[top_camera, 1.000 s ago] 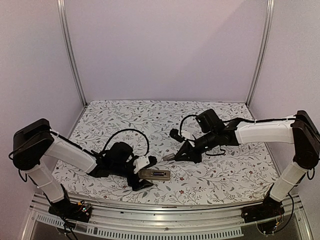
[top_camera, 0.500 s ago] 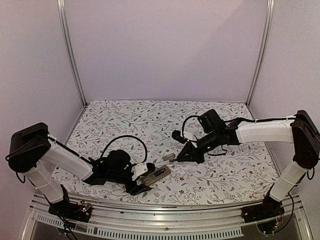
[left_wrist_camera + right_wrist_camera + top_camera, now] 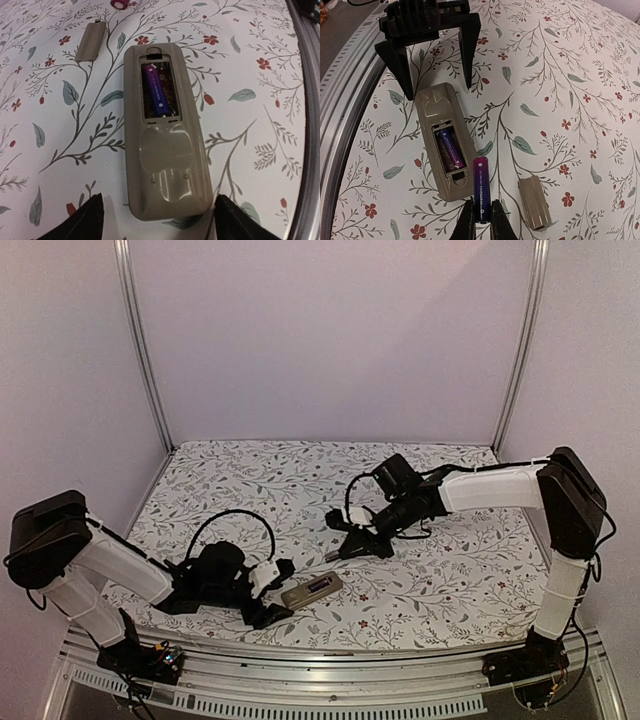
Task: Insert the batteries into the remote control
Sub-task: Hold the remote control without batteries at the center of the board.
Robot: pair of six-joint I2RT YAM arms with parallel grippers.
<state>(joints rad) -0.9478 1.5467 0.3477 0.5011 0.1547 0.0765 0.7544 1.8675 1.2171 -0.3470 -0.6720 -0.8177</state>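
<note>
Near the front edge of the table [image 3: 430, 580], the remote control [image 3: 165, 130] lies back-up. Its recess is uncovered, with one battery [image 3: 156, 90] seated along one side and the slot beside it bare. The left hand [image 3: 157, 222] stands wide, a finger on either side of the remote's blunt end, apparently clear of it. The right hand [image 3: 481, 218] is pinched tight on the end of the second battery [image 3: 481, 187], just beside the recess end.

Seating this battery well probably means bracing the remote first. The battery should then be turned parallel to the free slot and pressed in spring end first.

Contacts and polarity marks sit in shadow, too small to read. How high the held battery hangs cannot be told. The loose cover [image 3: 534, 202] lies apart.
</note>
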